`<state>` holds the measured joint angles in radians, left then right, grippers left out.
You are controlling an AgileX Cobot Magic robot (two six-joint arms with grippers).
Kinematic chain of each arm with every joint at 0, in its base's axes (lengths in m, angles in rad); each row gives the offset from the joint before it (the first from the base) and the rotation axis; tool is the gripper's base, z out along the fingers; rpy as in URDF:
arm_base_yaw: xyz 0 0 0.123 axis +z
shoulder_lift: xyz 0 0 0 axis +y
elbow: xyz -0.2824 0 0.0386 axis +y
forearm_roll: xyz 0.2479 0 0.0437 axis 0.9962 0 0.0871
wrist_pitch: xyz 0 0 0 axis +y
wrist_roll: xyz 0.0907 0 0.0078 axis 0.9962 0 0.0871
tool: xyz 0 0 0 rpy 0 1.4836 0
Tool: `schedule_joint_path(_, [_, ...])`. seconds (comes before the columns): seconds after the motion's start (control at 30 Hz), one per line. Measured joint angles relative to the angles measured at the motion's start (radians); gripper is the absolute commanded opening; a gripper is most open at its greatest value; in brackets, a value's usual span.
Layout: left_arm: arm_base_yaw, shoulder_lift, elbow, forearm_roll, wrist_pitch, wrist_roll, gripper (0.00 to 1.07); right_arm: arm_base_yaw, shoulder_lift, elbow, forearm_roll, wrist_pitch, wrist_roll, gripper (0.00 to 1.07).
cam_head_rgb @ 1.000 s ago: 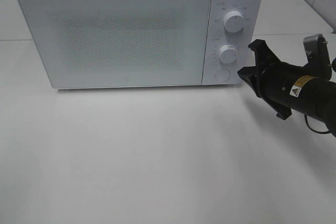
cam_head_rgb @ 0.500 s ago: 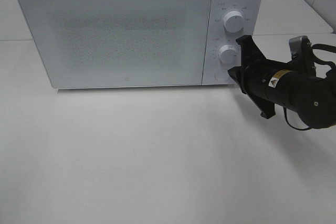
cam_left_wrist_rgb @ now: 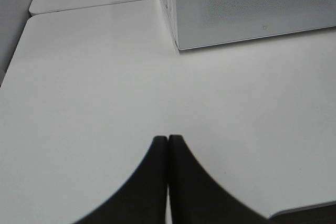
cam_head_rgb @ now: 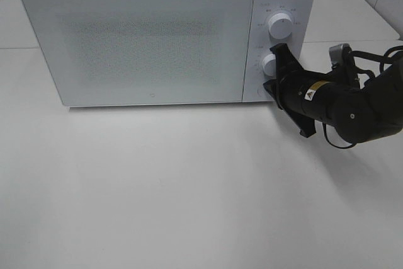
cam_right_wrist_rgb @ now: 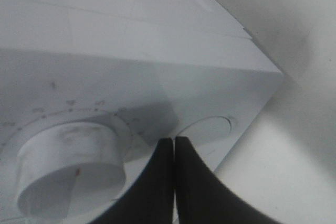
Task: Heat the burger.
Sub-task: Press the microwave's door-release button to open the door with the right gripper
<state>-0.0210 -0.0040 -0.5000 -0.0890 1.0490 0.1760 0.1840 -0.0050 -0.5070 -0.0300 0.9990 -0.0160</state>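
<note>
The burger is out of view. The white microwave (cam_head_rgb: 145,36) stands at the back of the table with its frosted door closed. My right gripper (cam_head_rgb: 269,86) is shut, with its tips up against the control panel, between the lower knob (cam_right_wrist_rgb: 68,166) and the round button (cam_right_wrist_rgb: 207,129) below it. Whether the tips press the panel I cannot tell. The upper knob (cam_head_rgb: 279,25) is untouched. My left gripper (cam_left_wrist_rgb: 168,139) is shut on nothing and hovers over the bare table, off the microwave's front left corner (cam_left_wrist_rgb: 178,45).
The white table (cam_head_rgb: 189,187) stretches in front of the microwave. The right arm's black body and cables (cam_head_rgb: 352,102) lie to the right of the microwave. A seam between tabletops (cam_left_wrist_rgb: 100,3) runs behind the microwave's left side.
The right arm has swung left from the table's right side, bringing the shut gripper up to the microwave's control panel. The left gripper's earlier position is not shown.
</note>
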Motion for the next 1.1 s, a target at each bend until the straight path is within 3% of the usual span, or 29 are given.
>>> schedule_joint_path(1.1, [0.0, 0.0, 0.0, 0.0, 0.0, 0.0, 0.0, 0.0, 0.0, 0.0, 0.0, 0.0, 0.0, 0.62])
